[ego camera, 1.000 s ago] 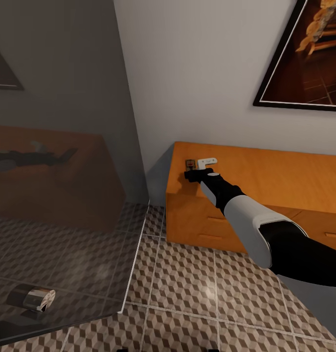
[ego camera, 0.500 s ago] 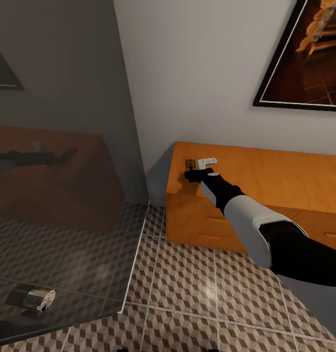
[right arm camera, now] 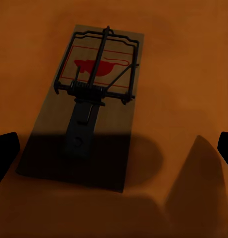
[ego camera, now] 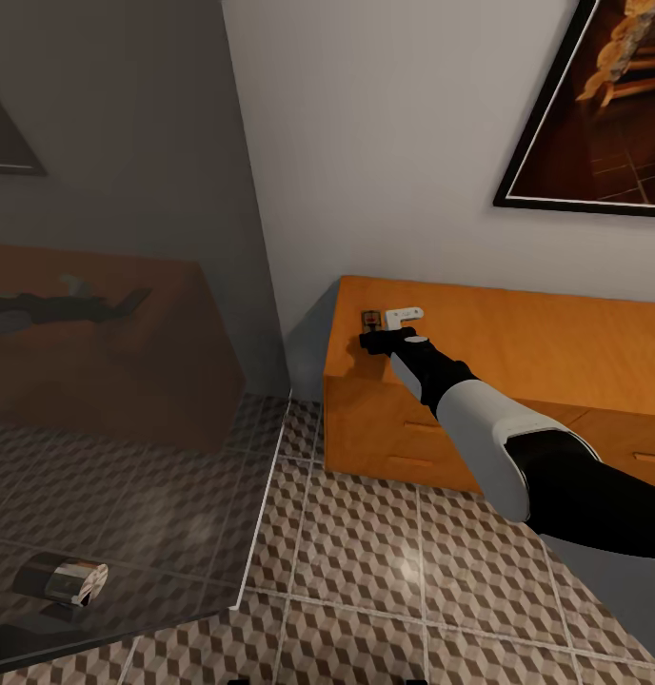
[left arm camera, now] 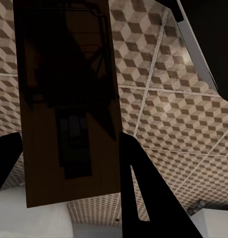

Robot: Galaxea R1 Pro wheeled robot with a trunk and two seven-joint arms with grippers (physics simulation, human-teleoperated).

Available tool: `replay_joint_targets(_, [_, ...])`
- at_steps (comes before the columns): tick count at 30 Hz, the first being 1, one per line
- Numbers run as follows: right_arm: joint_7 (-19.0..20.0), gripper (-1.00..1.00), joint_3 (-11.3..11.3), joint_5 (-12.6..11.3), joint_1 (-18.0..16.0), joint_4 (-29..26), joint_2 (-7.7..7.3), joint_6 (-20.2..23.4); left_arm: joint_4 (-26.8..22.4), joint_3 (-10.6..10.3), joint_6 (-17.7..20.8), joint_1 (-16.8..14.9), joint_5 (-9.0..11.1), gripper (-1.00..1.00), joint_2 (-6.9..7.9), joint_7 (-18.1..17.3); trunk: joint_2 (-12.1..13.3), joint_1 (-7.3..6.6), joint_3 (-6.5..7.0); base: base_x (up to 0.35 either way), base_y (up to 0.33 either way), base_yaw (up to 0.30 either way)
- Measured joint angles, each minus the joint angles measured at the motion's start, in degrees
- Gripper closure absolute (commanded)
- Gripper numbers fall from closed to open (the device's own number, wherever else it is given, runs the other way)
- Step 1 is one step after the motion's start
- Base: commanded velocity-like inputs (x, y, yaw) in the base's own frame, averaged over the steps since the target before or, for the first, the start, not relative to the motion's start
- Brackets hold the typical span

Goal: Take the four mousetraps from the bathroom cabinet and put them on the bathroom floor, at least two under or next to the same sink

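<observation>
Mousetrap (ego camera: 369,317), flat tan wood with dark wire, lies on the smooth orange cabinet (ego camera: 556,333); right claw (ego camera: 371,341) reaches it, arm outstretched. Left wrist view: left claw (left arm camera: 69,148) pinches another mousetrap (left arm camera: 69,109) above the cube-patterned bathroom floor (left arm camera: 183,109). Right wrist view: fingers spread wide around the trap.

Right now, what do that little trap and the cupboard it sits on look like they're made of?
The trap looks like a flat tan wooden board with a matte finish, a red mouse printed on it; its spring and bar read as dark metal wire. The cupboard looks like orange wood or a veneer: smooth, even colour, no grain I can make out, so it could equally be laminate.
</observation>
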Motion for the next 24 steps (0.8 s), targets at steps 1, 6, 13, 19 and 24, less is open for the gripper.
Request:
replay_joint_targets(1, [0.0, -1.00, 0.0, 0.0, 0.0, 0.0, 0.00, 0.0, 0.0, 0.0, 0.0, 0.0, 0.0, 1.00, 0.00, 0.0, 0.0, 0.00, 0.00, 0.000, 0.000, 0.000])
replay_joint_targets(6, [0.0, -1.00, 0.0, 0.0, 0.0, 0.0, 0.00, 0.0, 0.0, 0.0, 0.0, 0.0, 0.0, 1.00, 0.00, 0.0, 0.0, 0.00, 0.00, 0.000, 0.000, 0.000])
replay_joint_targets(13, [0.0, -1.00, 0.0, 0.1, 0.0, 0.0, -0.01, 0.0, 0.1, 0.0, 0.0, 0.0, 0.0, 1.00, 0.00, 0.0, 0.0, 0.00, 0.00, 0.000, 0.000, 0.000])
replay_joint_targets(19, [0.0, -1.00, 0.0, 0.1, 0.0, 0.0, -0.01, 0.0, 0.0, 0.0, 0.0, 0.0, 0.0, 1.00, 0.00, 0.0, 0.0, 0.00, 0.00, 0.000, 0.000, 0.000])
replay_joint_targets(24, [0.0, -1.00, -0.1, 0.1, 0.0, 0.0, 0.00, 0.0, 0.1, 0.0, 0.0, 0.0, 0.0, 1.00, 0.00, 0.0, 0.0, 0.00, 0.00, 0.000, 0.000, 0.000])
